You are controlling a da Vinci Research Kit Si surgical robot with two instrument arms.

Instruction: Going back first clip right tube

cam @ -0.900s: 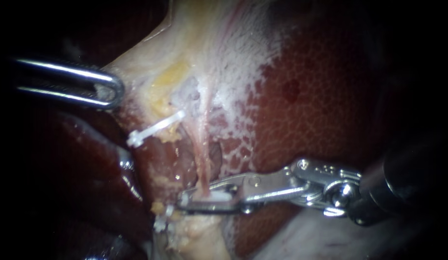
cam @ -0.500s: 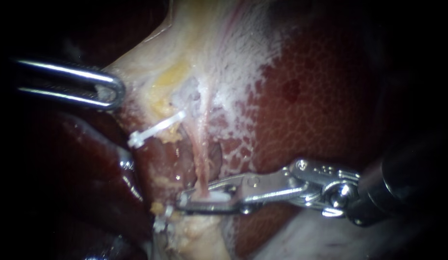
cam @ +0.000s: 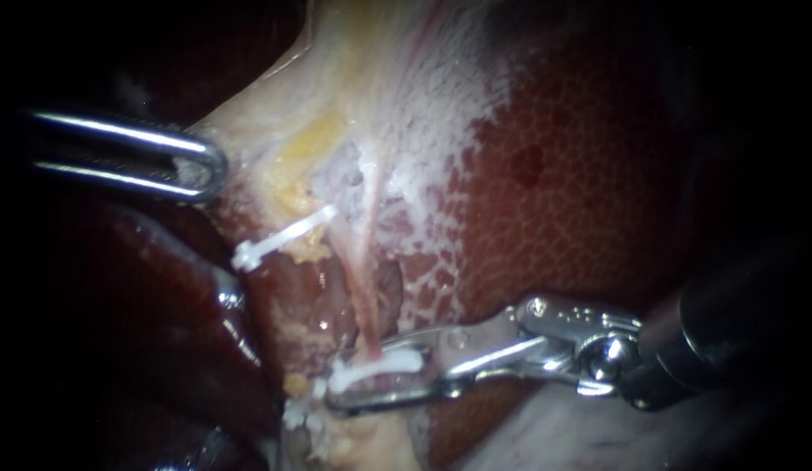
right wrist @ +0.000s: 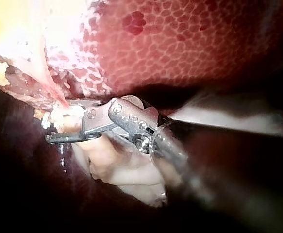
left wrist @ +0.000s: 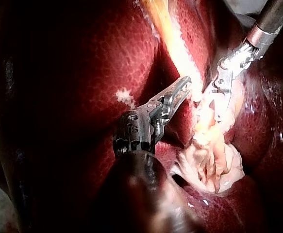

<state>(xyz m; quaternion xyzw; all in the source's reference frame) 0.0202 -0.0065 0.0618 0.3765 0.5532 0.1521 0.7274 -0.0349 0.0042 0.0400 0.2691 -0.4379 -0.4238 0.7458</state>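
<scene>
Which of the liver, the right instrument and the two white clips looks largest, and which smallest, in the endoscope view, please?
1. The liver, largest by far.
2. The right instrument, though it lies nearer the camera, which may flatter it.
3. The upper clip and the lower clip between the open jaws look about alike, so they stay unranked.

Liver (cam: 580, 201): dark red-brown, covered in a fine paler net pattern; one darker red blotch (cam: 528, 161). Pale tissue (cam: 353, 87): cream to pink, with a yellow patch (cam: 310, 144) and white frosting where it meets the liver. Tube (cam: 364, 296): thin, pink. Upper clip (cam: 279, 235) and lower clip (cam: 375, 366): both white. My left instrument (cam: 209, 166) and my right instrument (cam: 336, 384): bright silver; the right one's shaft (cam: 737, 323) is black.
</scene>
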